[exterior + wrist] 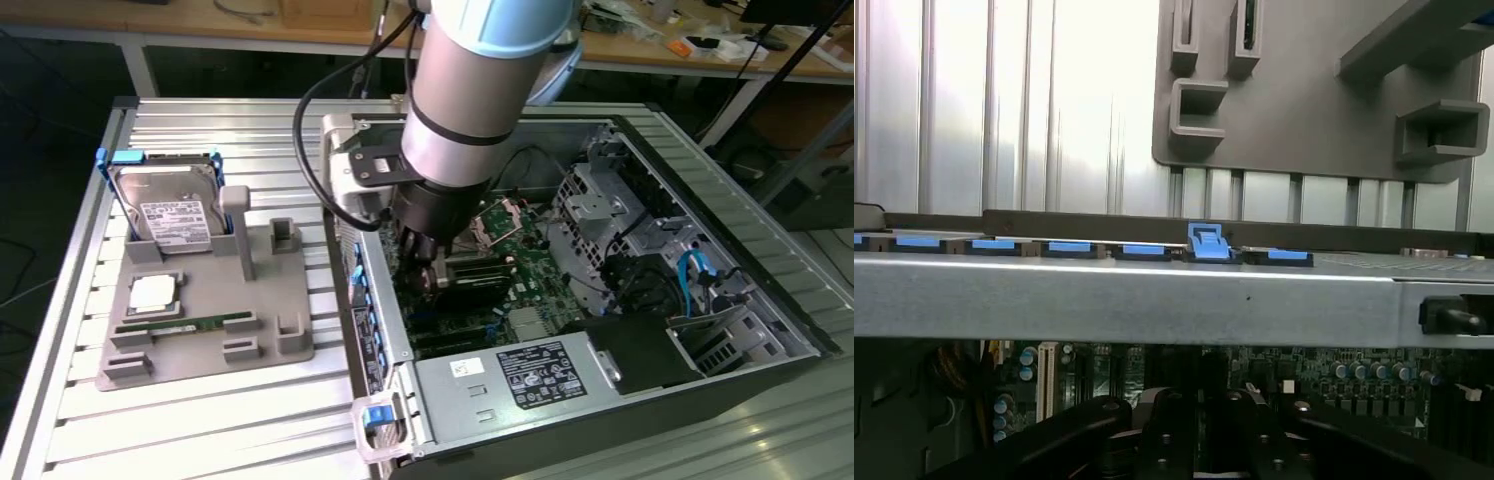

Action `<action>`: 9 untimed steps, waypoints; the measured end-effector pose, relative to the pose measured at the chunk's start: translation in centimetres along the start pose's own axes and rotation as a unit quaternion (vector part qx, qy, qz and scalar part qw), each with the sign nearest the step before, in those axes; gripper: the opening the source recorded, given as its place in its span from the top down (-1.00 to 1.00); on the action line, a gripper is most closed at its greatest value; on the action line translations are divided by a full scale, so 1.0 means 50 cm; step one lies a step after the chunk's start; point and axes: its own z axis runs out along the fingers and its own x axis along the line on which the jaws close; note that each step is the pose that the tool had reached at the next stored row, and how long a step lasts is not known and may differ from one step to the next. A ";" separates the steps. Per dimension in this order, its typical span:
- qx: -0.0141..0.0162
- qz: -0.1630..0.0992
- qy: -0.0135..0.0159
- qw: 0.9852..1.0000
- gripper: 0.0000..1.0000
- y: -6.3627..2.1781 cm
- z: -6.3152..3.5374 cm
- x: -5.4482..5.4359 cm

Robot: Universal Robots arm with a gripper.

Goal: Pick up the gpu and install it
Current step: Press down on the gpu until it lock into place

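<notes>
The main risk was misalignment: judged from how things lay, the gpu [470,272] sat low in the open computer case [747,290], just over the motherboard [527,262], and if its edge was not square over the slot, downward pressure could jam it against the board or let its bracket end catch on the case's rear wall by the blue clips [1206,243]. A slip in the narrow pinch could also tilt the card. The arm [474,90] reached steeply down from above into the case, wrist nearly vertical, with the gripper [430,262] inside the chassis and its fingers pressed close together on the dark card. The grey parts tray [200,345] stood apart on the table, towards the exterior view's left
</notes>
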 end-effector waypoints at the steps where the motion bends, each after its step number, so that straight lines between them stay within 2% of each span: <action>1: 0.000 0.000 0.000 1.000 0.68 0.002 0.000 0.000; 9: 0.000 0.000 0.000 1.000 0.68 0.013 0.000 -0.001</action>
